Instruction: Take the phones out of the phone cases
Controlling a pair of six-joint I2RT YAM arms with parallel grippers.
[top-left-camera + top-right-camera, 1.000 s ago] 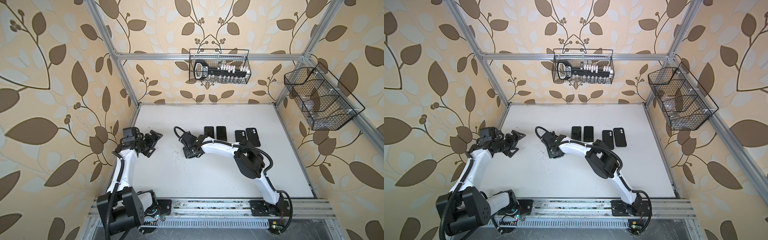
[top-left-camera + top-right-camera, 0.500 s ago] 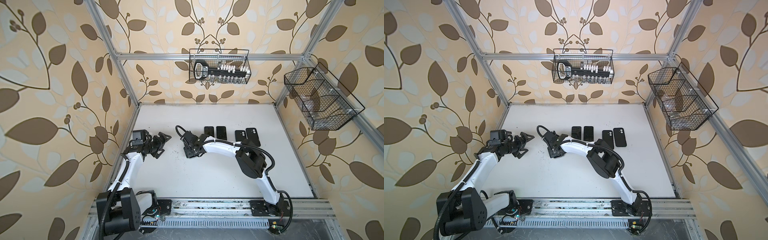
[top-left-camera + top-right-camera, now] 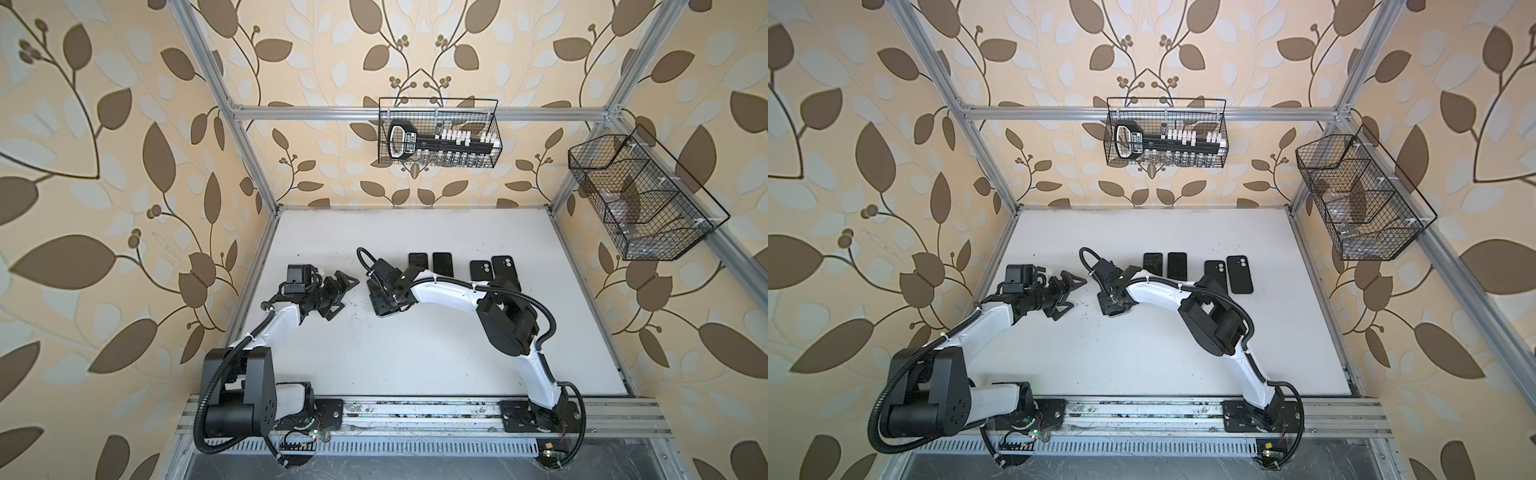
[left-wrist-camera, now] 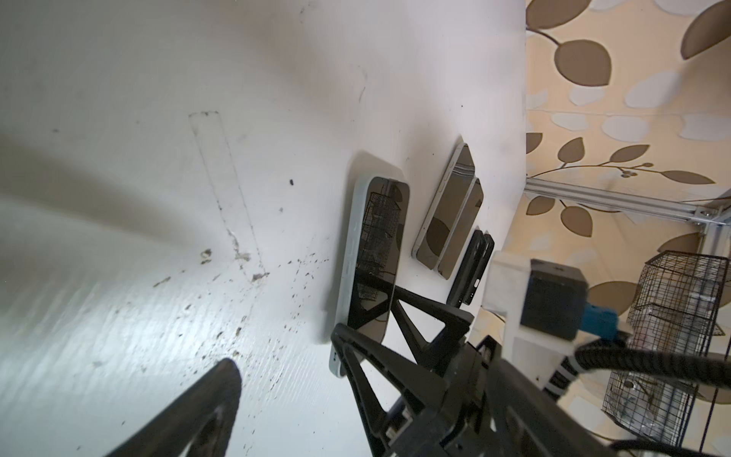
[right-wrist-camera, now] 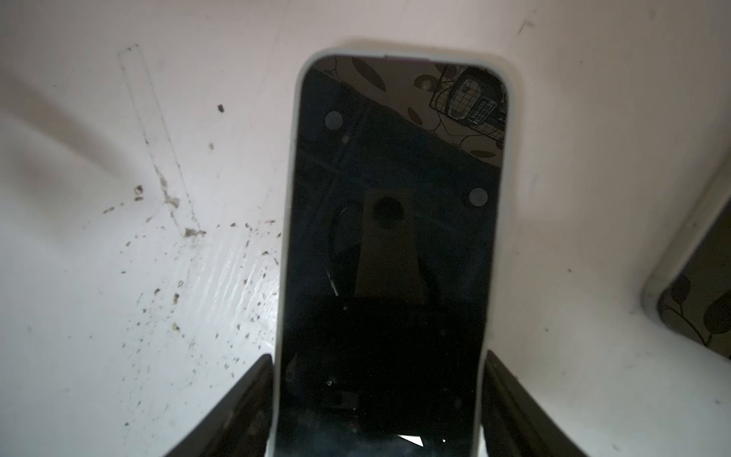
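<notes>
Right gripper (image 5: 379, 358) grips the phone case (image 4: 349, 257); left gripper (image 3: 348, 294) hovers beside it, jaws wide apart.
We see the phone (image 5: 395, 237), still inside its case, flat at the centre of the table (image 3: 415, 353). Two bare phones (image 3: 417, 264) and two black cases (image 3: 505, 270) lie upper right of it, partly covered by the right arm. Dark crumbs (image 4: 206, 253) lie between the grippers. Since one second ago the left gripper has come from the left edge toward the centre. The back basket (image 3: 438, 99) holds a black tool (image 3: 401, 139); what the side basket (image 3: 590, 166) holds we cannot tell.
</notes>
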